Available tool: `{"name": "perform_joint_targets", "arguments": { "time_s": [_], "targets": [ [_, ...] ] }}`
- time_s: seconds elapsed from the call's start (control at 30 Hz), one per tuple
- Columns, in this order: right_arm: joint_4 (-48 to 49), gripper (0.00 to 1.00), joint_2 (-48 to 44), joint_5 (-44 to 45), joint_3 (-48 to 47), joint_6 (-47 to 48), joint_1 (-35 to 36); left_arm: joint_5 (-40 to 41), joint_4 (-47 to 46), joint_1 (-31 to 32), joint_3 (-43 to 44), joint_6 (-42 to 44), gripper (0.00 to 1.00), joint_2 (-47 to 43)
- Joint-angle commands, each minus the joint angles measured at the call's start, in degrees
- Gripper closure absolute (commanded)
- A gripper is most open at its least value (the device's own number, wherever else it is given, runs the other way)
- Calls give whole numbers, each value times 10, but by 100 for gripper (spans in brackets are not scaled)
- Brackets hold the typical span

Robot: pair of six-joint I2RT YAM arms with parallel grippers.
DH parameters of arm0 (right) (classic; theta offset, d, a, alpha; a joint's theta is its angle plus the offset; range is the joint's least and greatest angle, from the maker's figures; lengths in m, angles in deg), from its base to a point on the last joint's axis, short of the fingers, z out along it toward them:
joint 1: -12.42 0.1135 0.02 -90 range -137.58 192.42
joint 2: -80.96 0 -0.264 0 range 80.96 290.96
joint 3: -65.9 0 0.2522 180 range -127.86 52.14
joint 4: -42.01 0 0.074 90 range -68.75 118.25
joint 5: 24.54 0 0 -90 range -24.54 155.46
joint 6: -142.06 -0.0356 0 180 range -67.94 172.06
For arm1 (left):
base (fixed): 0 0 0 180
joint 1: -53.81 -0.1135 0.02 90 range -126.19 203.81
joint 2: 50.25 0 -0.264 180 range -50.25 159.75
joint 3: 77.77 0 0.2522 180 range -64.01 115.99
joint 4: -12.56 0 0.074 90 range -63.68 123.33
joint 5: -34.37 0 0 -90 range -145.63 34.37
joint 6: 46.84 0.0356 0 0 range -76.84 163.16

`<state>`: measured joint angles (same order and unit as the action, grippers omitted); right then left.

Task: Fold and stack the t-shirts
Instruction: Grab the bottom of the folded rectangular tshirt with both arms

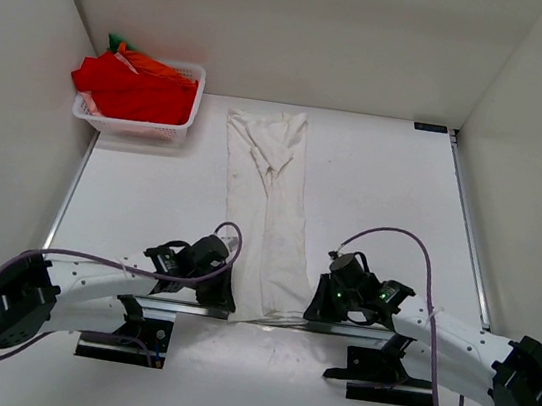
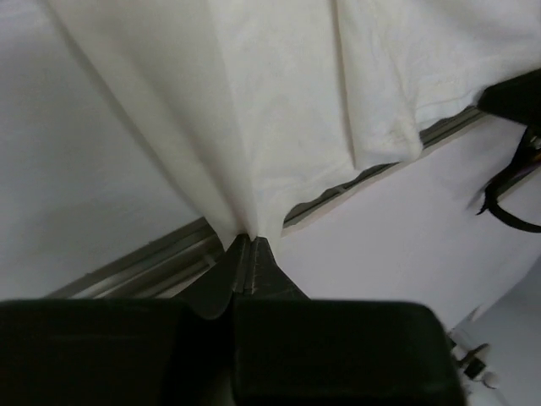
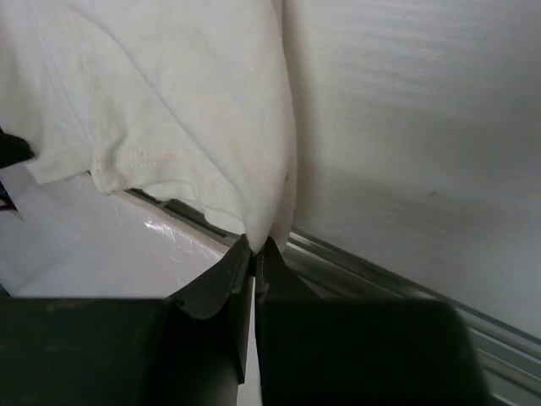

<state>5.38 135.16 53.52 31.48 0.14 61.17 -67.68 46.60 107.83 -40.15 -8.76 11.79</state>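
Note:
A white t-shirt point(image 1: 269, 203) lies as a long narrow strip down the middle of the table, its hem at the near edge. My left gripper point(image 1: 227, 301) is shut on the hem's left corner, seen in the left wrist view point(image 2: 250, 237) with the white t-shirt point(image 2: 279, 101) fanning away from it. My right gripper point(image 1: 313, 308) is shut on the hem's right corner, seen in the right wrist view point(image 3: 256, 245) with the white t-shirt point(image 3: 169, 101) bunched above the fingers. Red, orange and green t-shirts point(image 1: 138, 85) are piled in a basket at the back left.
The white lattice basket point(image 1: 184, 120) stands at the back left against the left wall. White walls close in the table on three sides. A metal rail point(image 2: 135, 258) runs along the near table edge, also in the right wrist view point(image 3: 397, 283).

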Motion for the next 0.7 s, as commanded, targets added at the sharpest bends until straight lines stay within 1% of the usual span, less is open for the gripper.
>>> {"name": "perform_joint_targets", "arguments": {
  "time_s": [0.0,0.07,0.13,0.3,0.4,0.43,0.57,0.67],
  "targets": [
    [-6,100,11,-13,-30,11,21,-13,-7,8,-4,-20,100,-19],
    [-28,100,28,-19,-64,31,23,-9,7,-10,0,-19,100,-48],
    [-43,100,42,-41,-90,67,6,-9,16,-35,11,-16,100,-68],
    [-95,100,110,-67,-193,171,-58,-21,58,-129,71,41,100,-77],
    [-108,100,151,-99,-266,227,-117,-56,50,-213,101,75,100,-51],
    [-111,100,164,-106,-279,246,-140,-69,50,-225,109,82,100,-34],
    [-128,100,240,-126,-377,303,-210,-71,44,-276,180,118,100,40],
    [-125,100,297,-132,-450,335,-244,-82,32,-314,229,137,100,100]
  ]
}}
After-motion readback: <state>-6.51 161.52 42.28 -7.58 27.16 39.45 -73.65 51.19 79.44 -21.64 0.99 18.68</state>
